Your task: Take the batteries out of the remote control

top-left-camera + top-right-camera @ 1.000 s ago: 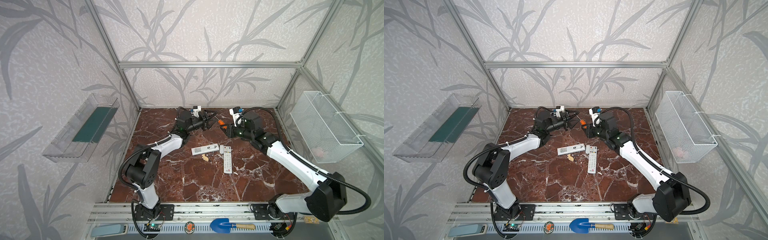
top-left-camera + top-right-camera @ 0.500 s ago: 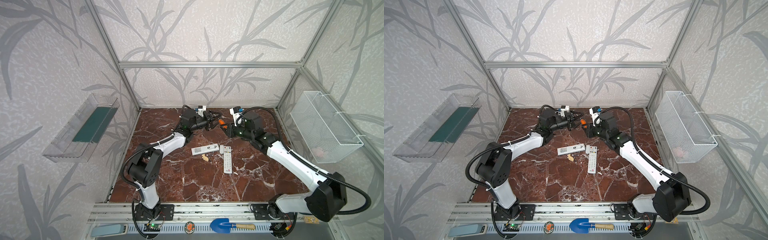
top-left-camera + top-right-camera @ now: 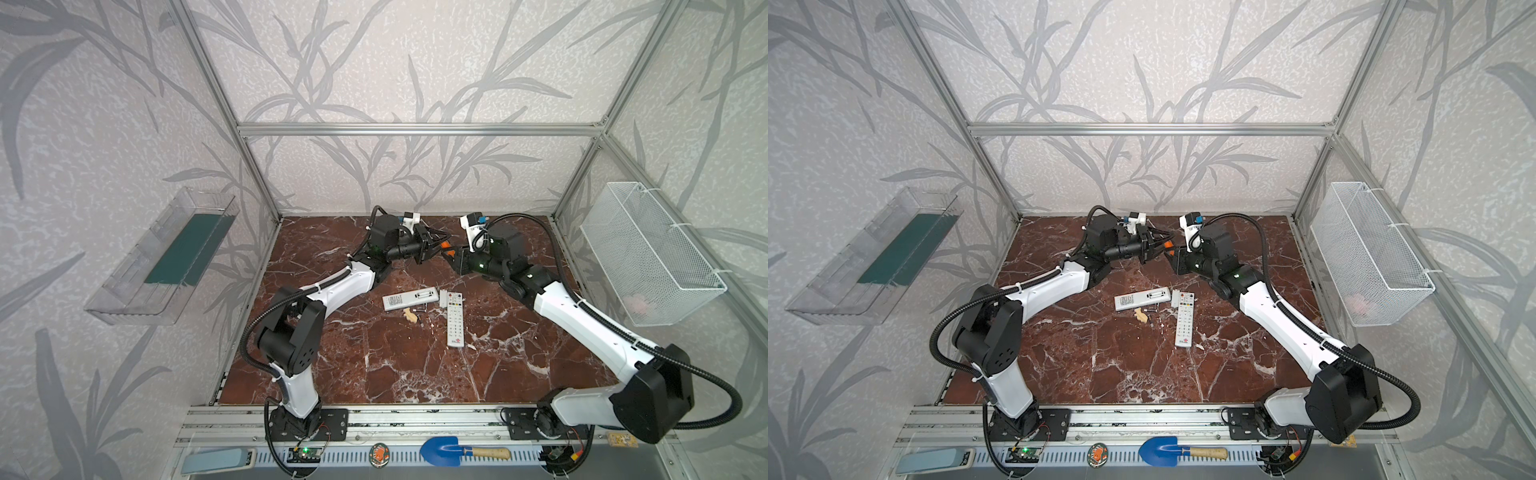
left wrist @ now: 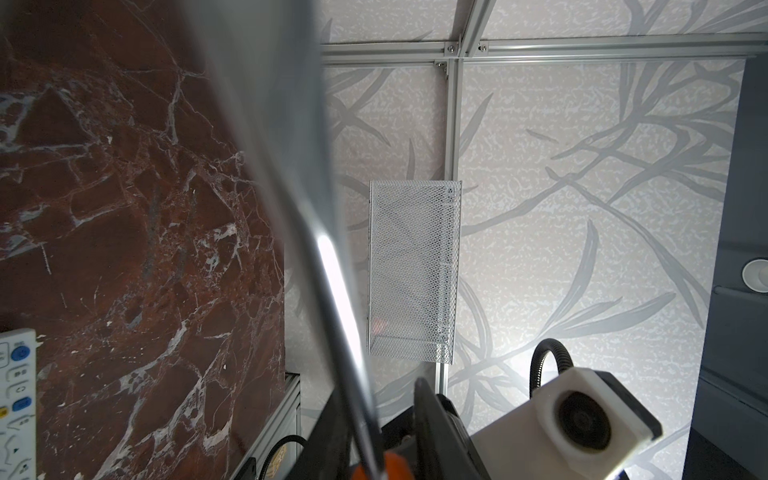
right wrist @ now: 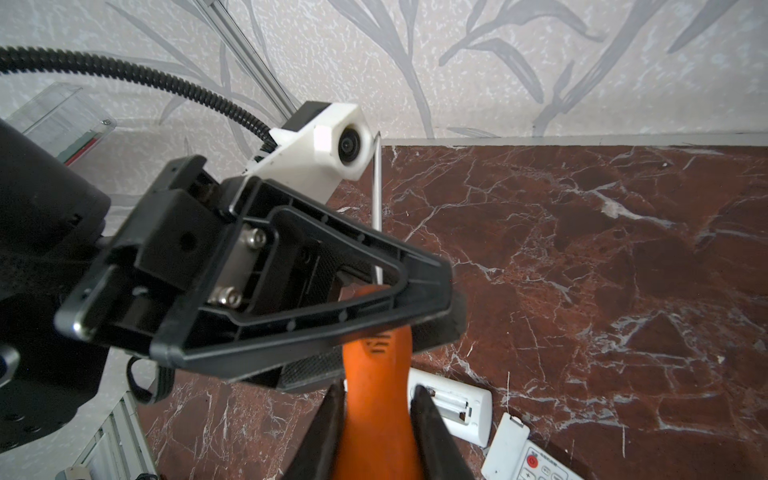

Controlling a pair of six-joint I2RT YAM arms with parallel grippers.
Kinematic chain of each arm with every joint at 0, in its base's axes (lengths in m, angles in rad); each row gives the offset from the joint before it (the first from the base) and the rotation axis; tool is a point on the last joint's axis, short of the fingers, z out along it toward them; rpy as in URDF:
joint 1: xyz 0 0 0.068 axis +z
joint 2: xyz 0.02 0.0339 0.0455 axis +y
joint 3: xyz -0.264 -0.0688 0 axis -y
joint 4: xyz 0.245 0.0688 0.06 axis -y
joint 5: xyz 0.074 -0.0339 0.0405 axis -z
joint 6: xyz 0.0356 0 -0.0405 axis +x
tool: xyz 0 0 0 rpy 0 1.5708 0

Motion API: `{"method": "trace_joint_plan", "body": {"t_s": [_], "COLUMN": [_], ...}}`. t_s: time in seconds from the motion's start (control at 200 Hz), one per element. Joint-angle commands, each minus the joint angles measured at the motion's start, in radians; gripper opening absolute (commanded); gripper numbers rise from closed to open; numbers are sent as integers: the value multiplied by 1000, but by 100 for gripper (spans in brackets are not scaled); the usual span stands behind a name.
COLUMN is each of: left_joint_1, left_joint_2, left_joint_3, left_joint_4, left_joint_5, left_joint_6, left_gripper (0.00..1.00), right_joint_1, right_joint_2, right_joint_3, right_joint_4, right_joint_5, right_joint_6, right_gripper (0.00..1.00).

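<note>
- A blue trowel (image 3: 440,452) lies on the front rail, off the bench and well apart from the work. It looks to have no part in this job.
- Mid-bench, a white remote (image 3: 455,320) lies buttons-up, with a small white cover (image 3: 443,297) just beside its far end.
- A second remote (image 3: 409,299) lies face-down with its battery bay open. That suits levering the cells out from above.
- The batteries (image 3: 421,308) seem to be the tiny dark slivers on the bench between the two remotes, beside a beige scrap (image 3: 410,316). They are too small to be sure of, and I cannot tell whether any cell remains in the bay.
- At the back, the right pincer (image 5: 378,390) is clamped tight on the orange handle of a screwdriver (image 5: 376,365), shaft pointing away from it.
- The left pincer (image 3: 439,245) faces it, jaws narrow around the handle's upper end near the shaft. I cannot tell whether its pads actually press.
- My reading is that this is a handover or regrip in mid-air, so the tip can then be aimed at the bay.
- The bench (image 3: 374,374) is dark red marble-look with white veins, hard and smooth, so loose cells would roll easily.
- Around it stands an aluminium frame (image 3: 415,129) with grey leaf-patterned walls. A clear tray (image 3: 124,299) hangs on one side wall and a white wire basket (image 3: 648,257) on the other.
</note>
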Motion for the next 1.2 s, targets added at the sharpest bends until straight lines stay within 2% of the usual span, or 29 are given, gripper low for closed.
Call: {"method": "trace_joint_plan", "body": {"t_s": [0.0, 0.085, 0.215, 0.31, 0.425, 0.505, 0.655, 0.77, 0.855, 0.98, 1.12, 1.2], "left_joint_1": [-13, -12, -13, -10, 2, 19, 41, 56, 62, 65, 66, 66], "left_joint_2": [-2, -8, -18, -26, -44, -68, -108, -122, -124, -114, -132, -120], "left_joint_3": [16, 5, -12, -22, -39, -49, -4, 66, 134, 231, 249, 276], "left_joint_4": [11, 13, 18, -5, -80, -174, -535, -821, -1039, -1292, -1380, -1460], "left_joint_5": [19, 16, 8, 5, -1, -2, -27, -80, -153, -273, -298, -326], "left_joint_6": [-4, -7, -8, 6, 47, 107, 348, 526, 665, 786, 780, 822], "left_gripper": [18, 12, 7, 6, 4, 4, 3, 3, 3, 4, 4, 3], "right_joint_1": [3, 4, 4, 1, -9, -29, -120, -238, -297, -248, -190, -165], "right_joint_2": [-23, -23, -30, -47, -97, -143, -228, -263, -265, -243, -240, -256], "right_joint_3": [0, -1, 1, 8, -4, -18, -57, -112, -131, -52, -30, -64], "right_joint_4": [31, 27, 8, -38, -94, -134, -204, -191, -165, -236, -279, -290], "right_joint_5": [5, 3, 5, 13, 50, 66, 22, -104, -185, -128, -65, -30], "right_joint_6": [-3, 0, 0, -18, -37, -32, 71, 166, 169, 12, -18, -20], "right_gripper": [3, 13, 44, 60, 80, 100, 100, 100, 100, 99, 99, 99]}}
